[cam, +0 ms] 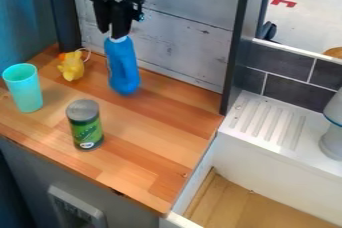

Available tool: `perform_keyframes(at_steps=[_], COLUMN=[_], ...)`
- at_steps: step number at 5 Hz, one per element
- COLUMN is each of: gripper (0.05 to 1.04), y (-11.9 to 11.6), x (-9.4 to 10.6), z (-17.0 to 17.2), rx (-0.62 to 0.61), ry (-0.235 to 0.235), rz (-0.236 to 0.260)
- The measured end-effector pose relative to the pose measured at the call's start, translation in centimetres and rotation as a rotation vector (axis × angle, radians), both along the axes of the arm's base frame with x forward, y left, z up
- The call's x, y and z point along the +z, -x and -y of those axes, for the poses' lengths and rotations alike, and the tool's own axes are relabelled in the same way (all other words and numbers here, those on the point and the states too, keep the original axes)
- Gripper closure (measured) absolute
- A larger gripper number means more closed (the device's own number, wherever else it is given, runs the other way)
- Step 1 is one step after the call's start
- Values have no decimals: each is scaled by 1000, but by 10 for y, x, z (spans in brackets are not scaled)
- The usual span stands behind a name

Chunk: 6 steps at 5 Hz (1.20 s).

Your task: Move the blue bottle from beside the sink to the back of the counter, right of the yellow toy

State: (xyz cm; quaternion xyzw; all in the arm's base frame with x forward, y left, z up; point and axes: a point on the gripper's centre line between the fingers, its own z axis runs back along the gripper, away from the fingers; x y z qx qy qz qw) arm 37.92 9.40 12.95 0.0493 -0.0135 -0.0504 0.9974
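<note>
Black gripper (115, 34): hangs fingers down at the upper left of the view, in front of the board wall (180, 37); closed on the white top of a bottle.
Blue bottle (123, 69): white at the top, blue in the body; hangs below the gripper, near upright with a slight tilt, over the rear part of the counter (150, 164); whether its base touches the wood cannot be told.
Yellow toy (71, 67): small, with an orange part and a thin white loop; stands on the counter near the bottle, towards the dark post (63, 12) at the rear corner.
Turquoise cup (24, 89): upright, mouth up, near the counter's left end as seen here, well apart from the bottle.
Green-labelled can (86, 127): upright, dull grey lid, nearer the camera than the bottle and the toy, apart from both.
Counter: wood in strips of light and reddish brown; grey front below, with a pale grey panel (77, 211) fitted to it.
White ledge (304, 154): right of the counter, grooved on top, a wood-floored recess (244, 204) below it.
Grey-white object (333, 139): on the ledge at the view's right edge, blue line around it, partly cut off.
Dark tiles (280, 62): pale joints, behind the ledge.
</note>
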Motion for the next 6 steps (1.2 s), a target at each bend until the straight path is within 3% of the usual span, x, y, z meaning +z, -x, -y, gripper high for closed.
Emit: perform_keyframes(at_steps=[2,3,4,5,6], gripper=[669,603,286,79,79], y=[-12,-10,-11,-9,5], x=[-9,-9,-11,-13,25], z=[-17,-17,-16,-16,-21], rx=[78,89,89,144,181], ry=[42,56,62,57,-12], rz=[-18,-45,-39,-22,37])
